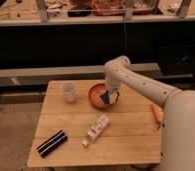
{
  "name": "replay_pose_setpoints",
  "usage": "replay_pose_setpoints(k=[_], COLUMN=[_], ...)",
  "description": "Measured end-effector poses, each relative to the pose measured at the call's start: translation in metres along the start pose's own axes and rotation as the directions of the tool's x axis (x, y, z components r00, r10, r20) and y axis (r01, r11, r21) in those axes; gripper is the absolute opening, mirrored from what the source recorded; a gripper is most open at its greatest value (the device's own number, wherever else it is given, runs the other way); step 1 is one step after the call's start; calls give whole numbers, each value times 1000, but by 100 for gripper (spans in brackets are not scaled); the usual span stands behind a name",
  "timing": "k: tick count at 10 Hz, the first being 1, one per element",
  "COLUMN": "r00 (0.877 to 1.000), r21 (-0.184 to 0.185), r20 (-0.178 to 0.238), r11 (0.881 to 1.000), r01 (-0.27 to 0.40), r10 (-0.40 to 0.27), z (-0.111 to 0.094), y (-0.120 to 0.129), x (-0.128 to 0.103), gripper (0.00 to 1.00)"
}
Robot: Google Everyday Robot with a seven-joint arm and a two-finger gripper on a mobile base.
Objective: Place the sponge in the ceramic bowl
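Note:
The orange-brown ceramic bowl [97, 96] stands on the wooden table [71, 130], right of the cup. My gripper [111, 95] hangs over the bowl's right side, at the end of the white arm reaching in from the right. A small bright blue sponge [106, 97] shows just under the gripper, within the bowl's outline in the picture. Whether the sponge is held or resting in the bowl I cannot tell.
A small translucent white cup [68, 91] stands left of the bowl. A white bottle [96, 129] lies on its side mid-table. A black-and-white striped block [52, 143] lies near the front left corner. An orange object [156, 112] sits at the right edge.

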Motion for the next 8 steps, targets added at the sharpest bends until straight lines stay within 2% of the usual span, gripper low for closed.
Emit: replay_pose_setpoints(k=[3,4,6,8], r00=[1000,1000,1000,1000], r21=[0,-2,-5,-5], r20=[-9,-7,-2,-14], r11=[1000,1000,1000,1000], r01=[5,9,10,11], r10=[-5,-9,-10,-11], z=[0,0,0,0], y=[-3,-5,-6,-7], x=[3,1,-2,4], gripper=[4,7,24,44])
